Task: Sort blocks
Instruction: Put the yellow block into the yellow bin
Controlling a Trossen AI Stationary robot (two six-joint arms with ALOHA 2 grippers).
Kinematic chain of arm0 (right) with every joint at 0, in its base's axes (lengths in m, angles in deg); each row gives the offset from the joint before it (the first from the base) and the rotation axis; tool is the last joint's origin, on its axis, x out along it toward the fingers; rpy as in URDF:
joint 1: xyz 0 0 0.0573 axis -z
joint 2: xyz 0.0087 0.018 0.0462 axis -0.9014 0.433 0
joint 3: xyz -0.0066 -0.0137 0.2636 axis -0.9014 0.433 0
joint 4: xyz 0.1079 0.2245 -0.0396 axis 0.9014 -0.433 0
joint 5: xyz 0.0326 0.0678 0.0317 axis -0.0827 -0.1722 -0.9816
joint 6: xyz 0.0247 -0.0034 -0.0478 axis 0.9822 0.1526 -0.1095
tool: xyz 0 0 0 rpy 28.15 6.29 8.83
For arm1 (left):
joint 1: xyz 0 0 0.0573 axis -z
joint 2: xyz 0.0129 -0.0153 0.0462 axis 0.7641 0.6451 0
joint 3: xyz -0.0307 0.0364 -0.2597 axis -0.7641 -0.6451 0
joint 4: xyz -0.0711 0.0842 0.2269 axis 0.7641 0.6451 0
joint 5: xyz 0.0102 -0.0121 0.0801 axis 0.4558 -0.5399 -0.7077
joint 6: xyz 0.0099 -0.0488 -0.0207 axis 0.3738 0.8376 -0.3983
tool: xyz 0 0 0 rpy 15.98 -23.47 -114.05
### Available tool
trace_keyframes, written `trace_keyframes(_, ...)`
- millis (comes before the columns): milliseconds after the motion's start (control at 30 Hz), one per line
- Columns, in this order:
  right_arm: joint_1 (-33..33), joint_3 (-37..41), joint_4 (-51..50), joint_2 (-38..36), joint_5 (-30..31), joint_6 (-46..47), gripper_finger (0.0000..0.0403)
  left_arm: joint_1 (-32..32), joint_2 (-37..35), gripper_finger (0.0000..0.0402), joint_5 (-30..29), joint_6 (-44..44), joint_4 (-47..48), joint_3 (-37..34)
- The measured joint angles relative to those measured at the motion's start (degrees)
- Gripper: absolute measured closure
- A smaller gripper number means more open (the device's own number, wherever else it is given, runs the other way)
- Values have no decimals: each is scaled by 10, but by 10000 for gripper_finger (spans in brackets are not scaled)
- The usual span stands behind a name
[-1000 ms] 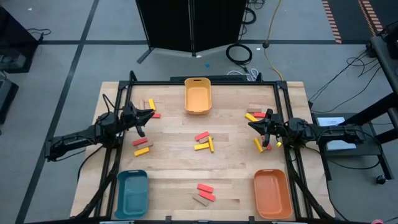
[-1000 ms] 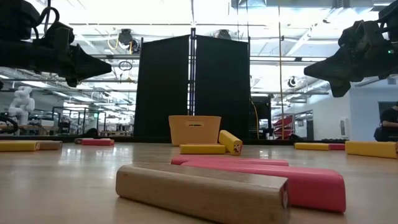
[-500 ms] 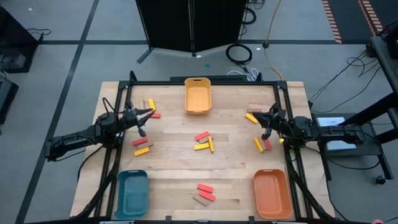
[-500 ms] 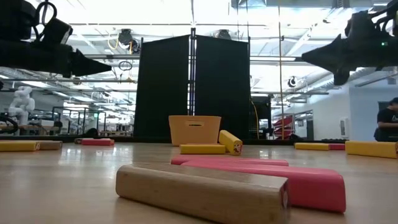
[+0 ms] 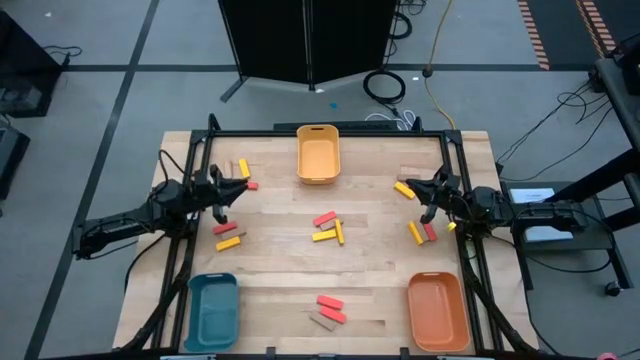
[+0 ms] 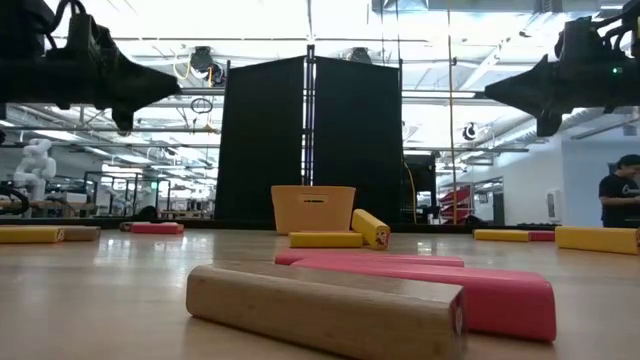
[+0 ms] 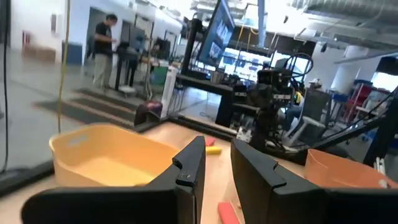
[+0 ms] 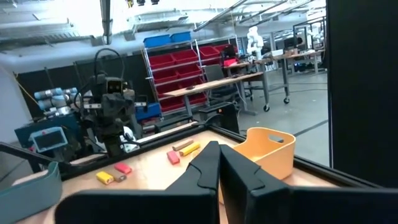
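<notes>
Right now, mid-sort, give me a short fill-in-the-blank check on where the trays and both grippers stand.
The yellow plastic tray sits at the table's ____ edge.
The teal plastic tray is at the near corner on the robot's ____ side.
The orange plastic tray holds ____ blocks.
The left gripper and right gripper are both ____, holding nothing, above the table.

Missing words: far; left; no; raised

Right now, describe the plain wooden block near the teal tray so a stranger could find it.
Start at the teal tray and look across toward the orange tray. About midway lie two red blocks; the tan block touches them on the near side, the only unpainted one there.
</notes>
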Motion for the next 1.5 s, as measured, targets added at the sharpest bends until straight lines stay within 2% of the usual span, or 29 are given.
trace_keyframes(267,0,-73,-81,46,2,-22,354,1,1,329,0,64,24,0)
trace_keyframes(467,4,-163,-229,121,4,4,314,6,32,329,36,83,32,26)
trace_keyframes(600,18,-230,-332,198,4,43,299,24,99,329,35,60,66,81)
trace_keyframes(733,44,-301,-440,294,-3,96,293,45,205,329,-4,28,135,150)
trace_keyframes(867,84,-359,-524,397,-53,113,293,61,313,329,-39,3,220,228)
trace_keyframes(1033,148,-411,-580,497,-125,68,288,72,401,329,-42,-37,307,327)
trace_keyframes(1167,196,-427,-595,551,-191,11,274,77,434,329,-25,-57,392,386)
trace_keyframes(1233,217,-428,-599,575,-196,-1,265,76,439,329,-22,-57,412,396)
trace_keyframes(1367,258,-428,-599,615,-196,-2,249,77,440,329,-29,-56,401,399)
trace_keyframes(1500,282,-428,-592,650,-218,-4,239,76,452,324,-22,-51,272,350)
